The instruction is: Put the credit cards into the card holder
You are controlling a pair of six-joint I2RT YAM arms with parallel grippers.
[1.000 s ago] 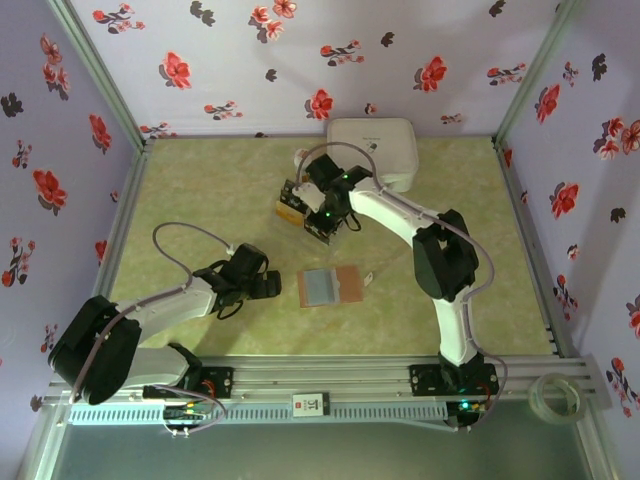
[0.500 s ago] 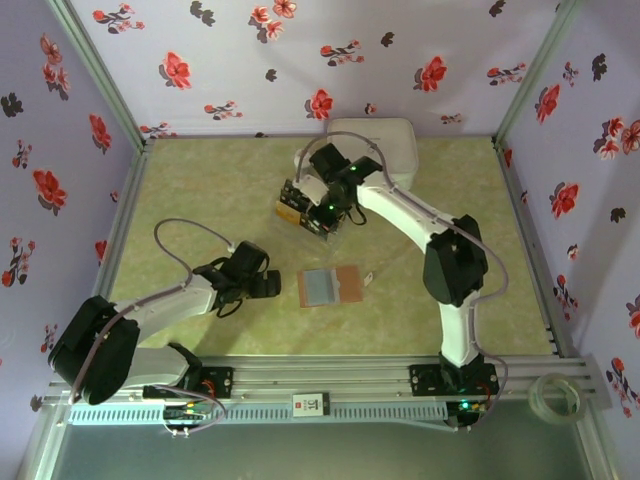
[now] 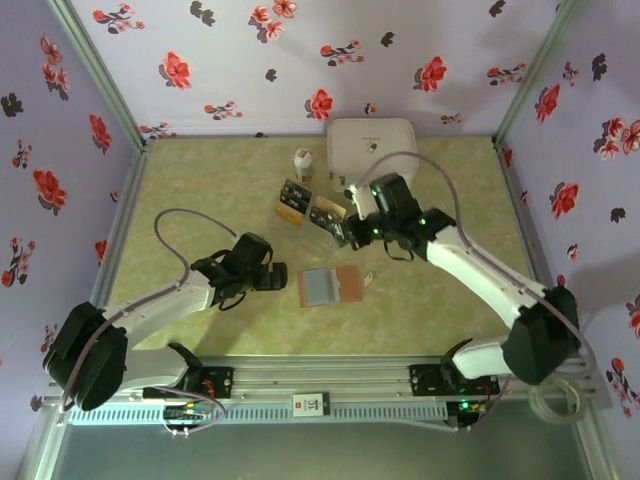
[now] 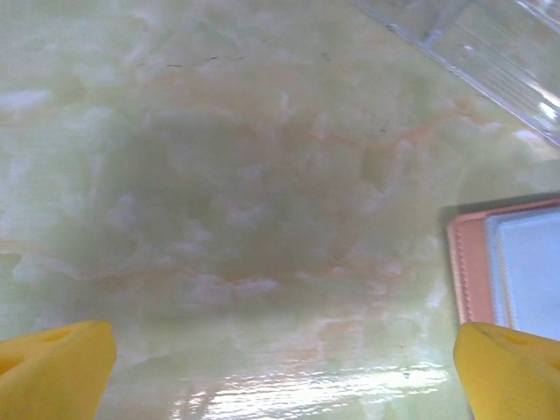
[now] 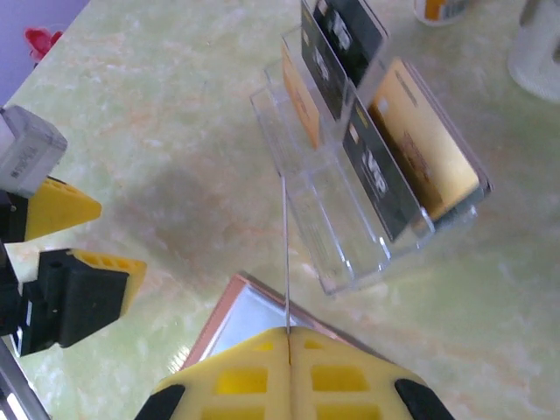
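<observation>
Right hand (image 3: 346, 234) has swung off the racked credit cards (image 3: 292, 200) and is now just beyond the open card holder (image 3: 332, 287); left hand (image 3: 282, 281) sits beside it. Left wrist: fingers (image 4: 52, 367) spread wide, card holder at right. Right wrist: hand clamps one card (image 5: 285, 254) (seen edge-on), clear stand (image 5: 350, 254) beyond.

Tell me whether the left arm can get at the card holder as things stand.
Probably yes: the open left gripper sits just left of the card holder, with bare table between them.
</observation>
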